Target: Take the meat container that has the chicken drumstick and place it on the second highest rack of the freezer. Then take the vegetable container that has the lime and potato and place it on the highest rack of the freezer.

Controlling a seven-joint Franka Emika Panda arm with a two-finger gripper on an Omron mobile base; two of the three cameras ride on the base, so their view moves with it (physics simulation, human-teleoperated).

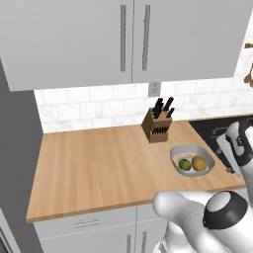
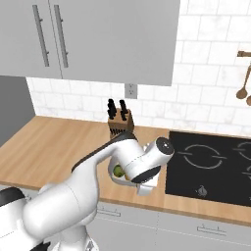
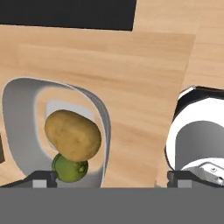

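Hand view: the hand [image 3: 107,179], wide open and empty, is still above and to the side of the vegetable container on the worktop [image 3: 144,70].

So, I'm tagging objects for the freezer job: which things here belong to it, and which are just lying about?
Job: grey container, lime, potato, all on the wooden counter.
Lying about: knife block, stovetop, wall outlet, hanging wooden utensils.
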